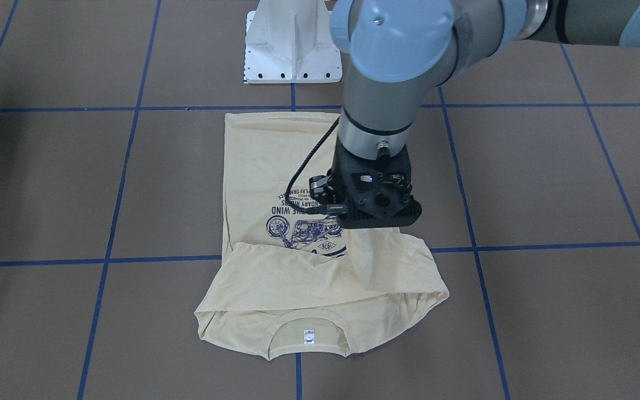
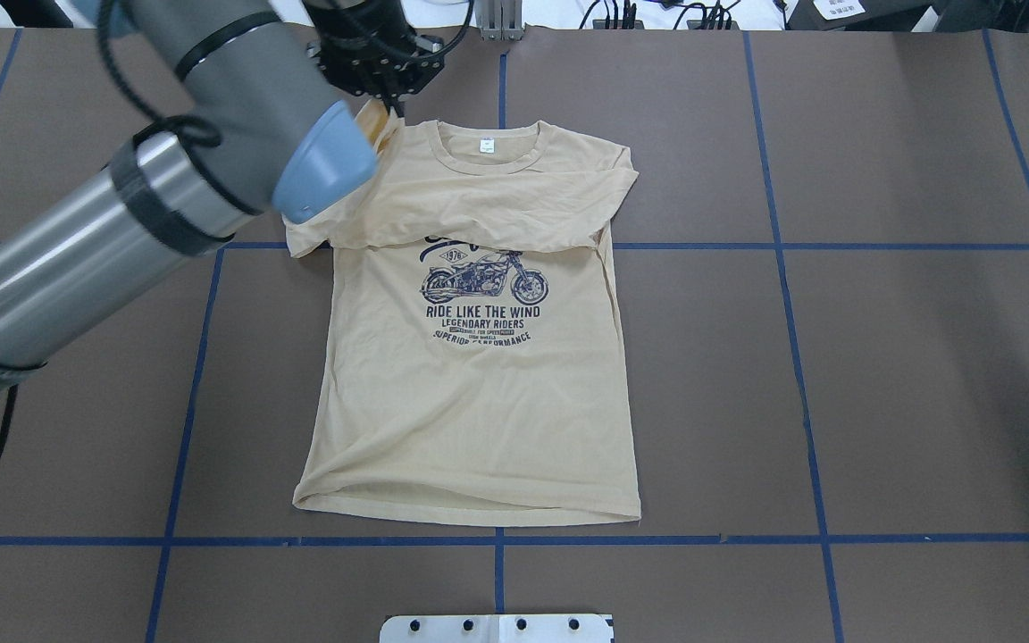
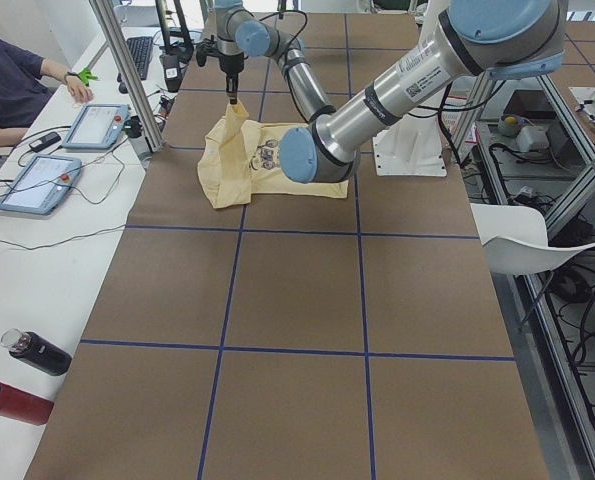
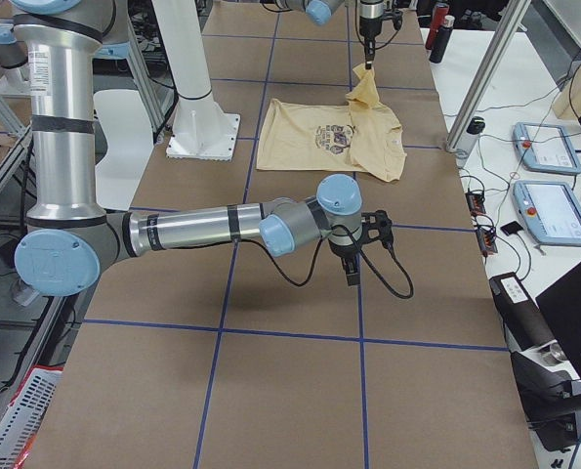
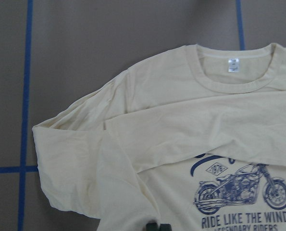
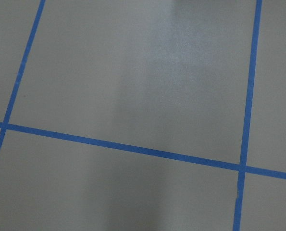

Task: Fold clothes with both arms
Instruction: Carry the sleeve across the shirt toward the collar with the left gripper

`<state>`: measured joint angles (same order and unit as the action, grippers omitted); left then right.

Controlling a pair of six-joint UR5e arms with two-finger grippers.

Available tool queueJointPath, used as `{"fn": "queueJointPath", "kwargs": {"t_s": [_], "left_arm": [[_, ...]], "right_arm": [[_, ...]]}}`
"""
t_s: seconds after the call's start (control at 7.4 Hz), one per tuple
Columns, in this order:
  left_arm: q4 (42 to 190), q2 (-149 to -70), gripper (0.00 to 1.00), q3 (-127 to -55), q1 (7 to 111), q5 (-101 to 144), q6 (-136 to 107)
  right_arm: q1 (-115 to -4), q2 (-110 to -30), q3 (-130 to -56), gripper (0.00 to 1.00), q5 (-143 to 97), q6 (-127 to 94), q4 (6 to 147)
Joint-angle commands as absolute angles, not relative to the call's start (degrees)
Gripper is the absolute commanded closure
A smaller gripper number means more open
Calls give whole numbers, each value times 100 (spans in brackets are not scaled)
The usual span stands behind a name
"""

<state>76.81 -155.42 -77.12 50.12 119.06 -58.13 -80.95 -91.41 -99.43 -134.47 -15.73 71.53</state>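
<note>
The pale cream-yellow T-shirt (image 2: 470,402) lies print-up on the brown table, hem towards the robot, neck label (image 2: 484,146) at the far end. One sleeve is folded across the chest above the motorcycle print (image 2: 484,281). My left gripper (image 2: 387,100) is shut on the cuff end of the shirt's other sleeve and holds it raised in a peak, which also shows in the exterior left view (image 3: 234,95). Its shut fingertips (image 5: 152,226) show at the bottom of the left wrist view. My right gripper (image 4: 352,272) hangs over bare table far from the shirt; I cannot tell if it is open.
The white pedestal base (image 1: 292,50) stands at the robot's edge behind the hem. An operator (image 3: 17,80) sits by two tablets (image 3: 92,125) beyond the far side, with frame posts (image 3: 127,70) and bottles (image 3: 37,352) nearby. Blue tape lines grid the table.
</note>
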Motion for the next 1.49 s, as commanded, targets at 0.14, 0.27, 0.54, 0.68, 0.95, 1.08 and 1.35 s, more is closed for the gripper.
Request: {"fn": "queueJointPath", "kwargs": {"t_s": [0.14, 0.27, 0.54, 0.68, 0.95, 1.08, 1.35], "left_arm": [[8406, -16496, 100, -5946, 4257, 11578, -7035], [9203, -16732, 100, -5219, 4019, 11375, -7788], [10218, -16875, 100, -4616, 3763, 11146, -8863], [10613, -17040, 38, -4284, 3701, 11084, -9234], [11264, -17103, 1, -4096, 3665, 11083, -9973], [11337, -17130, 0, -4104, 3665, 11083, -9889], [11234, -17043, 0, -4393, 3674, 11162, -8936]], "right_arm": [[-8095, -9132, -9949, 1, -13447, -1634, 7146], [-8095, -9141, -9967, 1, -13447, -1670, 7146], [-8095, -9141, -9967, 1, -13447, -1670, 7146], [-8095, -9141, -9975, 1, -13447, -1670, 7146], [-8095, -9141, -9967, 1, -13447, -1670, 7146], [-8086, -9132, -9967, 1, -13447, -1670, 7146], [-7981, -8984, -9993, 1, -13447, -2166, 7102]]}}
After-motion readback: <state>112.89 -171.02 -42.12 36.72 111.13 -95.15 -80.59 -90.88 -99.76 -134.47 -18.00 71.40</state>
